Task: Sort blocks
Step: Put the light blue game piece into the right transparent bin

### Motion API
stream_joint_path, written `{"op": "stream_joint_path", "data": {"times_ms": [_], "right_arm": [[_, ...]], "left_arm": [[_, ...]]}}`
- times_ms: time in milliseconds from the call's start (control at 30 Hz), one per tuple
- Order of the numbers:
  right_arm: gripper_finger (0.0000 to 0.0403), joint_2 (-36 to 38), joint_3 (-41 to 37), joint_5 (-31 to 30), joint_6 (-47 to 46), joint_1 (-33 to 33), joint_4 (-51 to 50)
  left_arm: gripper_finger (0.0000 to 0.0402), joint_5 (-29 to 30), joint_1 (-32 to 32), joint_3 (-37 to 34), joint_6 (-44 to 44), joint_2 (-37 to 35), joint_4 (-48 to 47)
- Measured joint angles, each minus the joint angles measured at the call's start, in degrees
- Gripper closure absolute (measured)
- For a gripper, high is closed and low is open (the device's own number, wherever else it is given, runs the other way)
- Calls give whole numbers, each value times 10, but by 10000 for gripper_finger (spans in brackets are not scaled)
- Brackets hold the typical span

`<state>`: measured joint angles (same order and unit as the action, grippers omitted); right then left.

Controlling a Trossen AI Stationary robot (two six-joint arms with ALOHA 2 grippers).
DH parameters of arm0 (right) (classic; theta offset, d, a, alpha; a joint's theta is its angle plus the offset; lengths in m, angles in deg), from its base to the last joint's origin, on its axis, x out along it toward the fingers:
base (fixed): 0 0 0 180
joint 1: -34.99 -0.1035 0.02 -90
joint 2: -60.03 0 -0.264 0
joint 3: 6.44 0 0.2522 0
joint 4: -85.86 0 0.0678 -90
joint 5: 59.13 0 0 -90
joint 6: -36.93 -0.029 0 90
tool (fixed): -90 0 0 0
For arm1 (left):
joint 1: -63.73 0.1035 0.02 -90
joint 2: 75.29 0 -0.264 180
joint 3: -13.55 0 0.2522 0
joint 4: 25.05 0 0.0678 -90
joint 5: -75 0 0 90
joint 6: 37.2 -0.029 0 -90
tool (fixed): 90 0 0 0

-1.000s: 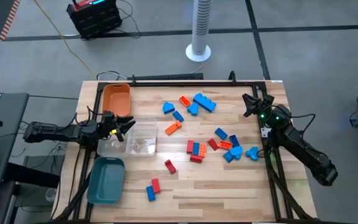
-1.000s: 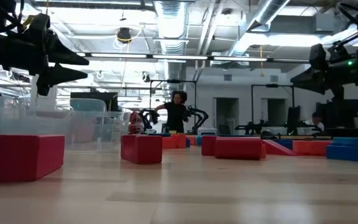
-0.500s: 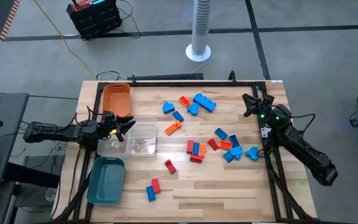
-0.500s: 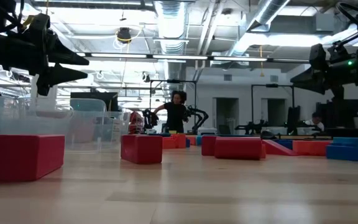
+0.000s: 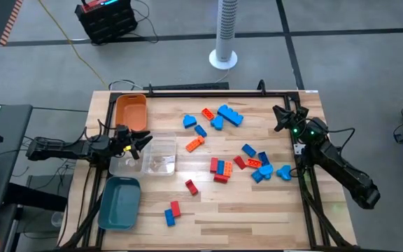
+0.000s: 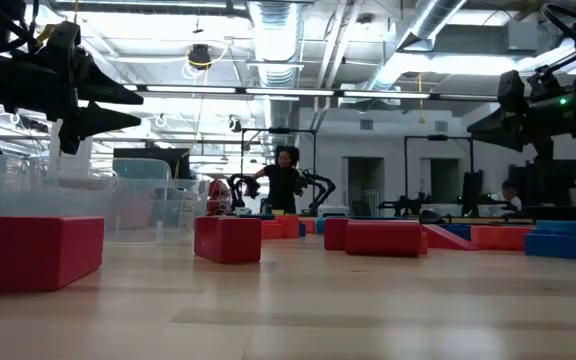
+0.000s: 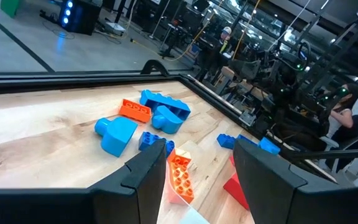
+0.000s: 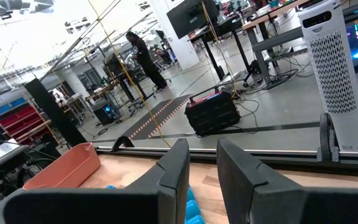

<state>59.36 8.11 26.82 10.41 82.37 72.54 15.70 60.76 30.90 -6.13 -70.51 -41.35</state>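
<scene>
The blocks are spread over the middle and right of the table: a blue group [image 5: 228,115] toward the far edge, an orange one [image 5: 195,144], a red and orange cluster [image 5: 220,169], a blue and red group [image 5: 260,165], and two near the front [image 5: 171,212]. All lie flat on the wood. My left gripper [image 5: 144,143] hovers open over the clear tray [image 5: 161,158], pointing at the blocks [image 7: 166,115]. My right gripper [image 5: 278,117] hangs open above the table's far right part, holding nothing. In the low view both grippers [image 6: 118,105] [image 6: 483,125] stay well above the red blocks [image 6: 226,238].
Three trays line the left side: an orange tray [image 5: 131,110] farthest, the clear one in the middle, a teal tray [image 5: 119,203] nearest. A black frame rail [image 5: 208,89] runs along the far edge. Bare wood lies at the front right [image 5: 257,217]. A person [image 6: 283,185] stands far behind.
</scene>
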Motion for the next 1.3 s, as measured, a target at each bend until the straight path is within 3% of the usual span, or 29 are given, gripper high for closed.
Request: {"op": "stream_joint_path", "data": {"times_ms": [467, 833, 1033, 1200, 1300], "right_arm": [[305, 0, 0, 0, 0, 0, 0], [305, 0, -2, -2, 37, 4, 19], [305, 0, -2, 1, -41, 3, 28], [305, 0, -1, 123, 25, 2, 77], [305, 0, 16, 141, 50, 1, 81]], "left_arm": [[220, 0, 0, 0, -43, 1, 0], [220, 0, 0, 0, -2, 1, 1], [220, -11, 0, 0, -10, 1, 5], [220, -73, 0, 30, -88, 7, -11], [220, -73, 0, 76, -129, 29, -12]]}}
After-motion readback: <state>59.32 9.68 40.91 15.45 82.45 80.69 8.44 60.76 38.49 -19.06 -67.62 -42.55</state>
